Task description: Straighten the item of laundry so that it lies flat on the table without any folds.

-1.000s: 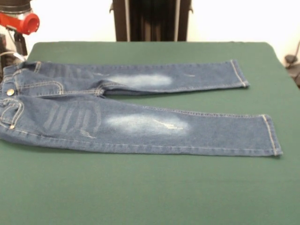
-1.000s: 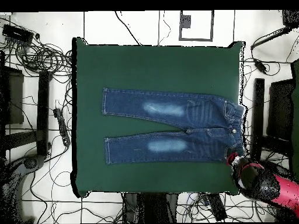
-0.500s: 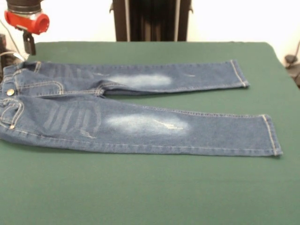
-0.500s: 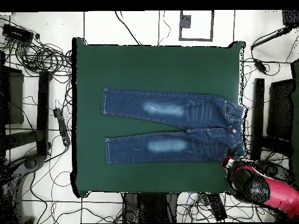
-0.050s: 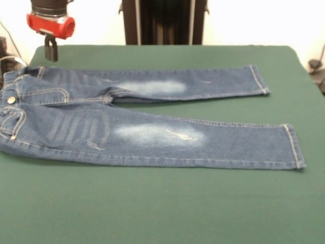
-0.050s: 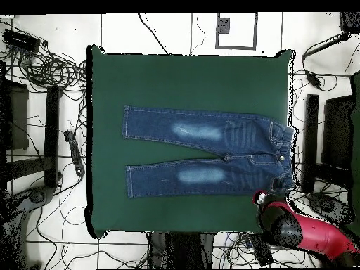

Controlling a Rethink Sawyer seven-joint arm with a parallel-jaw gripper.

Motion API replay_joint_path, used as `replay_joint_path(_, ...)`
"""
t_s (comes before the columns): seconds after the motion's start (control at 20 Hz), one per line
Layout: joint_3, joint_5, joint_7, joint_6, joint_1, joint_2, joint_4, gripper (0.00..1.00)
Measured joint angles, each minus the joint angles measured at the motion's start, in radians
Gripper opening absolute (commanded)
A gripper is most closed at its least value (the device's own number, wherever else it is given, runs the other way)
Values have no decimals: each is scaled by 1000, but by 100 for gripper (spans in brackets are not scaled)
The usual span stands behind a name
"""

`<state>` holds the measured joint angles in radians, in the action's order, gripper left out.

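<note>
The jeans [image 5: 137, 122] lie spread out on the green table [image 5: 167, 208], front side up, with both legs stretched and apart from each other. In the front view the waistband with its metal button [image 5: 11, 100] is at the table's left edge, and the leg hems point toward the right edge. The whitish faded patches on both thighs face up. The cloth looks almost flat; only small creases show around the crotch and the pockets. In the overhead view the jeans [image 6: 207, 151] are in the middle band of the table [image 6: 190, 77], the waist close to one short edge.

The gripper [image 5: 51, 51] hangs under the red and black arm [image 6: 302, 232], above the table's corner beside the waistband. It does not touch the jeans and holds nothing. Its jaws are closed.
</note>
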<state>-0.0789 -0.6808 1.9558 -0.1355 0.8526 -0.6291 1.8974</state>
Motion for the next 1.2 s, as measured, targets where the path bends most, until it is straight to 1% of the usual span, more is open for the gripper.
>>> replay_joint_path(0.35,59,36,0,67,-61,19,34,0)
replay_joint_path(0.4,80,57,0,82,-80,19,52,0)
replay_joint_path(0.7,120,105,0,111,-119,19,96,0)
replay_joint_path(0.85,154,147,0,158,-156,42,122,0)
replay_joint_path(1.0,166,168,0,189,-173,59,135,0)
replay_joint_path(1.05,178,196,0,226,-193,82,149,0)
replay_joint_path(1.2,186,226,0,268,-213,112,162,0)
